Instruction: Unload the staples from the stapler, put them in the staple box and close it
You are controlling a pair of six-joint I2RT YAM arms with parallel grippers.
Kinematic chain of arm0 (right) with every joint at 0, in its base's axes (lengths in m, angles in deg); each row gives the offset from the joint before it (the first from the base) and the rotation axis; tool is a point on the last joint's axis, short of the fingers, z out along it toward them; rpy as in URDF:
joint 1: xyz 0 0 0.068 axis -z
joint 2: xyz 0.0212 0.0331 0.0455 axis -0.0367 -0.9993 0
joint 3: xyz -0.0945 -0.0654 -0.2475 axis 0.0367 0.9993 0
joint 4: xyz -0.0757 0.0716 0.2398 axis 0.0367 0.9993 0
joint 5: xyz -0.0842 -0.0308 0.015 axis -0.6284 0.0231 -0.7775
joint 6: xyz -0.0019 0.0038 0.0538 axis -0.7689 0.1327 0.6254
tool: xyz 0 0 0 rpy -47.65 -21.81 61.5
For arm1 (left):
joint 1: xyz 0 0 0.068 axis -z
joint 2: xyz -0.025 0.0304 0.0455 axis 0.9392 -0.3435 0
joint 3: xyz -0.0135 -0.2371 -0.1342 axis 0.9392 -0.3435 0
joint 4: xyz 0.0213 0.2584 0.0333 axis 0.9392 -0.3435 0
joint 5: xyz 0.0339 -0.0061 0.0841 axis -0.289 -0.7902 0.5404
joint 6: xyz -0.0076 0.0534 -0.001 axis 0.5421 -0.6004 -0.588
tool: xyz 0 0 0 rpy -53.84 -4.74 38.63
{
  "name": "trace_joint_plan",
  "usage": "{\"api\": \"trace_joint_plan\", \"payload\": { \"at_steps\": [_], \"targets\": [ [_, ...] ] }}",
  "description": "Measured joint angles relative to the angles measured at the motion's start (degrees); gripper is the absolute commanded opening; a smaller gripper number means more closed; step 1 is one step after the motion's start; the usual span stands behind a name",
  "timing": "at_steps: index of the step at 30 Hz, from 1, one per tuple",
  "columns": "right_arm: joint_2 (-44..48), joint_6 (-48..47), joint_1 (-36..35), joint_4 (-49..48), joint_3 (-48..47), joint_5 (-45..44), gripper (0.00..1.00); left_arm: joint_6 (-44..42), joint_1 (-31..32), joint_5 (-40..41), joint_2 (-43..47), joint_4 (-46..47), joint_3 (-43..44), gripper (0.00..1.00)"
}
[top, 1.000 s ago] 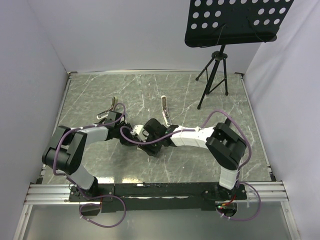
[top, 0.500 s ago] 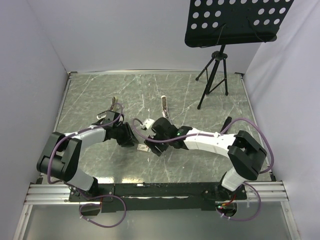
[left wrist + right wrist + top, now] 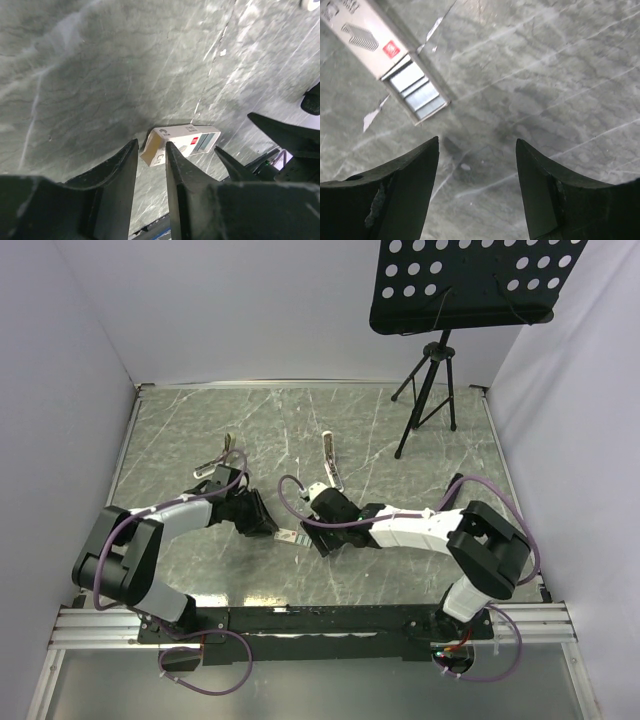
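**Top view:** a second ago your two hands met at the bench point(image 3: 180, 420) centre. Now the left hand point(image 3: 266, 524) and right hand point(image 3: 314, 538) sit apart with the small tan staple box point(image 3: 290, 537) lying between them, while the stapler point(image 3: 328, 455) rests untouched just beyond the right hand, so the unloading probably lies ahead. **Left wrist view:** your left hand is released, its fingers point(image 3: 125, 165) narrowly parted with the box's end at their tips. **Right wrist view:** your right hand is released and spread wide, the box far-left of it, its open end showing staple strips point(image 3: 417, 92).
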Motion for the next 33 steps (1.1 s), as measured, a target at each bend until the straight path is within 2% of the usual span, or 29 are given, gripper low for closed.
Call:
{"api": "trace_joint_plan", "payload": {
  "at_steps": [11,33],
  "targets": [
    [-2.5,1.7,-0.2,-2.4,-0.1,-2.2,0.69,0.0,1.8,-1.0,-2.0,0.9,0.0,0.27],
    [-7.3,3.8,-1.8,-7.4,-3.5,-5.1,0.68,0.8,3.5,-1.1,-2.2,2.4,-0.2,0.27]
  ]
}}
